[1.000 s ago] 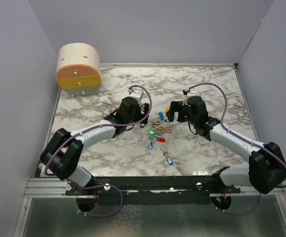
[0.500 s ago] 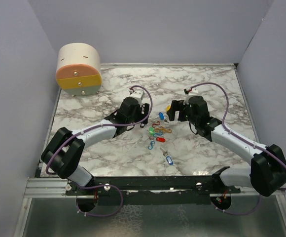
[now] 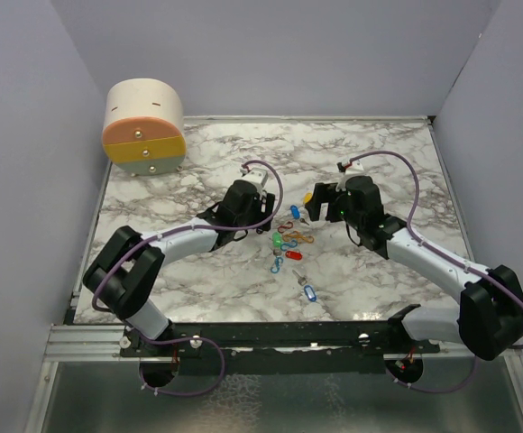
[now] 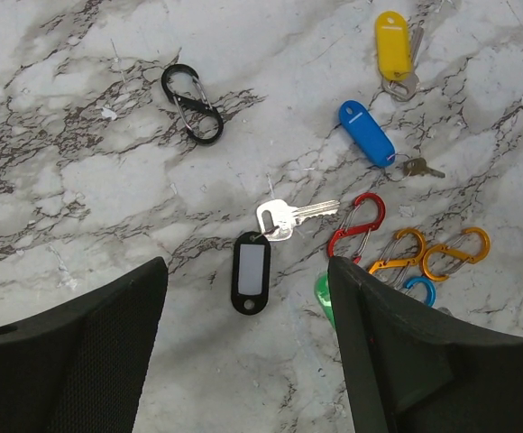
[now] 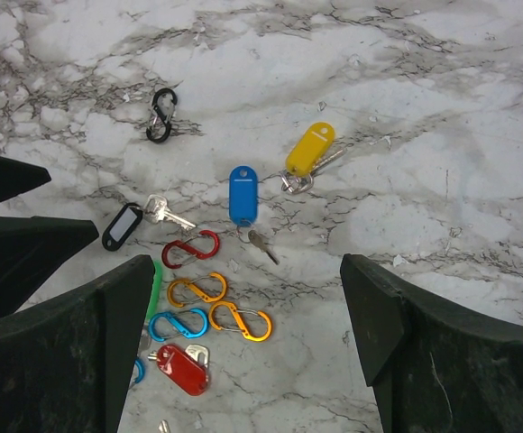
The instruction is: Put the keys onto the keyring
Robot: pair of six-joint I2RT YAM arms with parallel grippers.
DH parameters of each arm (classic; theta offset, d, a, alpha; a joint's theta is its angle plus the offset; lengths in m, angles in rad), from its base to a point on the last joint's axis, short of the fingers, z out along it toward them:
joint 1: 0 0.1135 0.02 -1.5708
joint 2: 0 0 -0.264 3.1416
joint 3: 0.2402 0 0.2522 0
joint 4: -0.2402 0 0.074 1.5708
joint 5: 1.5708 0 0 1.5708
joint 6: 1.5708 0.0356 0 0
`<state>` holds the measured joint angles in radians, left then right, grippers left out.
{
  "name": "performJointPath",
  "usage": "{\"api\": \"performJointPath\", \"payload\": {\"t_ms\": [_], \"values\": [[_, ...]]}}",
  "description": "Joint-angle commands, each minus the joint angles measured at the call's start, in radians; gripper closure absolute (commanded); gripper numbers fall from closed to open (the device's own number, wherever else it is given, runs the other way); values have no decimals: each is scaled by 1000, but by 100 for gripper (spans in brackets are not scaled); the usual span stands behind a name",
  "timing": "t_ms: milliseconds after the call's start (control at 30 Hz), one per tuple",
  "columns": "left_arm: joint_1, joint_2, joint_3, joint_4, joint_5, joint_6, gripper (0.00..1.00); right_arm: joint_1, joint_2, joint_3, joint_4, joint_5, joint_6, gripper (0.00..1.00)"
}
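Keys lie in a loose pile mid-table: a yellow-tagged key (image 5: 310,148), a blue-tagged one (image 5: 243,193), a red-tagged one (image 5: 181,368), a black-tagged silver key (image 4: 251,272) and a green tag (image 4: 323,293). Among them are S-shaped keyring clips: red (image 5: 189,248), orange (image 5: 239,321), blue (image 5: 178,325), and a black one (image 4: 189,103) lying apart. My left gripper (image 4: 246,298) hovers open over the black tag, holding nothing. My right gripper (image 5: 246,298) hangs open above the orange clips, empty. From above, the left gripper (image 3: 266,216) and the right gripper (image 3: 308,209) flank the pile.
A round cream, orange and yellow box (image 3: 144,126) stands at the back left of the marble table (image 3: 198,180). Another blue-tagged key (image 3: 309,293) lies nearer the front edge. Grey walls close in both sides and the back.
My left arm has moved lower, closer to the pile, and its jaws have narrowed a little. The right arm has barely moved.
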<state>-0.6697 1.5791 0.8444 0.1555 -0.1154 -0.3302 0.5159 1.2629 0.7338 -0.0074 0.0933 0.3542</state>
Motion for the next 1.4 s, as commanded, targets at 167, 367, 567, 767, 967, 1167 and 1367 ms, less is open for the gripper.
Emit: {"api": "performJointPath", "payload": {"t_ms": [167, 367, 567, 767, 967, 1167, 1367], "values": [[-5, 29, 30, 35, -6, 9, 27, 3, 6, -9, 9, 29, 16, 15], [-5, 110, 131, 37, -82, -21, 26, 3, 12, 1, 0, 37, 9, 15], [-8, 265, 263, -17, -152, -36, 25, 2, 10, -5, 9, 47, 3, 15], [-11, 326, 316, -32, -218, -61, 26, 2, 39, -1, 21, 48, 1, 15], [-11, 363, 347, -36, -252, -70, 26, 2, 66, 11, 27, 51, -2, 15], [-11, 407, 378, -46, -270, -79, 28, 3, 73, 16, 32, 46, -1, 15], [-11, 434, 398, -52, -284, -91, 34, 3, 77, 20, 32, 54, -4, 15]]}}
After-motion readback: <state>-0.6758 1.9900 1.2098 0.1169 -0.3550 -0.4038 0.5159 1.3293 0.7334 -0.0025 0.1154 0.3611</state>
